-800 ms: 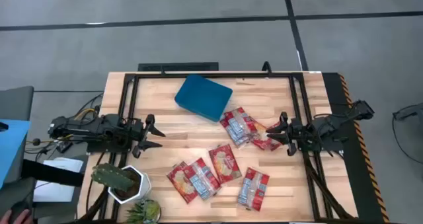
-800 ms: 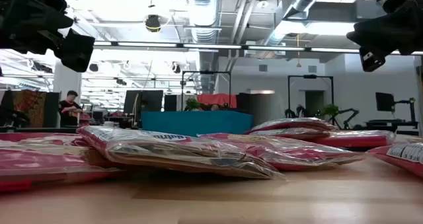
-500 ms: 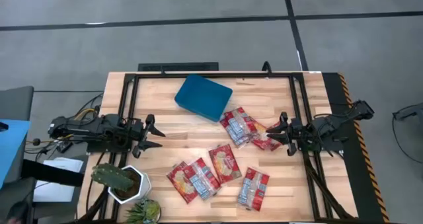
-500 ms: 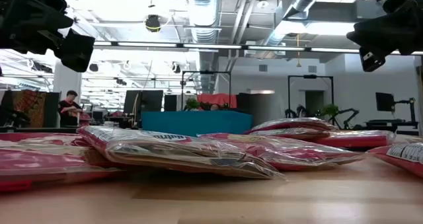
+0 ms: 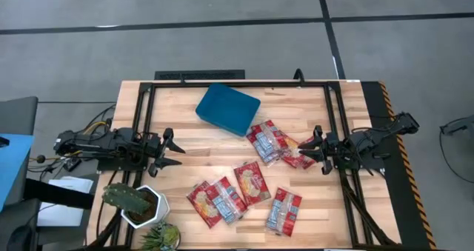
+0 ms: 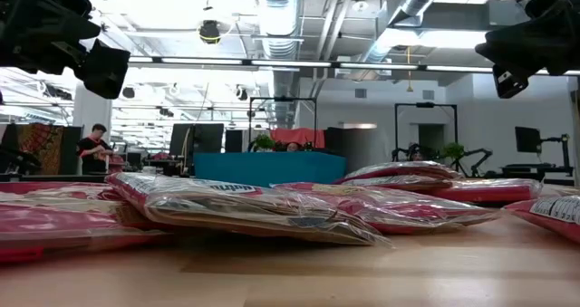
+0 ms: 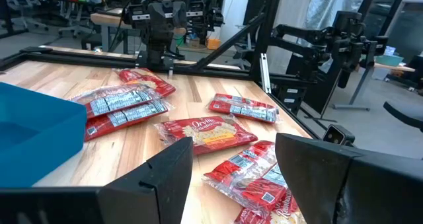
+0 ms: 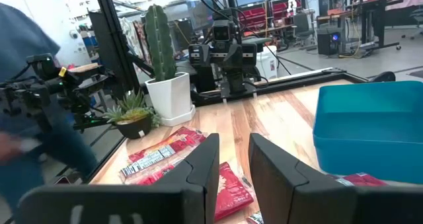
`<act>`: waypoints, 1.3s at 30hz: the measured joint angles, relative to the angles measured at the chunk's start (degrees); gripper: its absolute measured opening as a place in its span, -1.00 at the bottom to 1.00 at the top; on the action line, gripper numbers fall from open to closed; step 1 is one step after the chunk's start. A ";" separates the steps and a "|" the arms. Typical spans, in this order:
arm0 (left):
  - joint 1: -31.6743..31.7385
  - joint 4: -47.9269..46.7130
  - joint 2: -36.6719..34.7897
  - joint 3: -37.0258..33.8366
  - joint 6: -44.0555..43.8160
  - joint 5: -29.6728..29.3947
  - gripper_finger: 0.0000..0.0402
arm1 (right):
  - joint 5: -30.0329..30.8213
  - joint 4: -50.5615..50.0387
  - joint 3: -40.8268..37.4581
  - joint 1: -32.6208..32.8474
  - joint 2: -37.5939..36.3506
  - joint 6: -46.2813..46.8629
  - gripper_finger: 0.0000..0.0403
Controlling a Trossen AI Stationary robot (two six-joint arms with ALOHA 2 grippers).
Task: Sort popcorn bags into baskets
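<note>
No change: both arms stay parked. Left gripper [image 5: 176, 152] spread, right gripper [image 5: 311, 146] part-open, empty; popcorn bags [image 5: 252, 183] unsorted.

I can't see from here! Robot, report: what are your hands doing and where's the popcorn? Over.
Left gripper open, empty, waiting. Right gripper open, empty, beside the popcorn bags, all on the table. Teal basket empty. Nothing blocking. Over.

Desk corner plants
A cactus [image 5: 121, 198] stood in a white pot [image 5: 148, 210] on the wooden desk [image 5: 296, 110], a small leafy plant [image 5: 163, 237] just beside it.
</note>
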 joint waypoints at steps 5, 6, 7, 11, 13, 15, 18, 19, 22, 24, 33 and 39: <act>-0.02 0.00 -0.02 0.01 0.00 0.02 0.03 | -0.13 -0.02 0.00 0.00 0.00 0.00 -0.47; -0.02 0.00 0.00 0.00 0.00 0.01 0.03 | -0.13 -0.02 -0.02 -0.02 0.00 0.00 -0.47; 0.00 0.00 -0.01 0.00 0.00 0.01 0.03 | -0.13 -0.02 0.00 -0.01 0.00 0.00 -0.47; 0.00 0.02 0.00 0.02 0.00 0.00 0.03 | -0.13 -0.02 0.00 0.00 0.00 0.00 -0.47; -0.01 0.00 -0.01 0.00 0.00 0.00 0.03 | -0.13 0.00 0.00 -0.02 0.02 0.00 -0.47; -0.01 0.04 -0.01 0.01 0.00 -0.04 0.03 | -0.13 -0.02 0.00 -0.02 0.00 0.00 -0.47; -0.02 0.20 -0.02 0.00 -0.80 -1.53 0.03 | -0.11 -0.02 0.00 -0.01 0.01 0.00 -0.47; -0.02 0.26 -0.01 0.00 -1.46 -2.01 0.03 | -0.11 -0.02 0.00 0.00 0.02 0.00 -0.47; -0.02 0.78 -0.02 0.00 -5.01 -4.26 0.03 | -0.11 -0.01 -0.01 -0.02 0.00 0.00 -0.47; -0.02 1.24 -0.02 0.00 -12.25 -5.29 0.03 | -0.05 0.00 0.00 -0.01 0.00 -0.10 -0.47; -0.02 0.72 0.09 0.02 -29.73 -18.99 0.03 | 1.66 6.11 -0.02 -0.88 0.02 9.22 -0.47; -0.02 1.87 0.09 0.00 -29.81 -30.34 0.03 | 1.77 11.32 -0.02 -1.22 -0.02 22.25 -0.47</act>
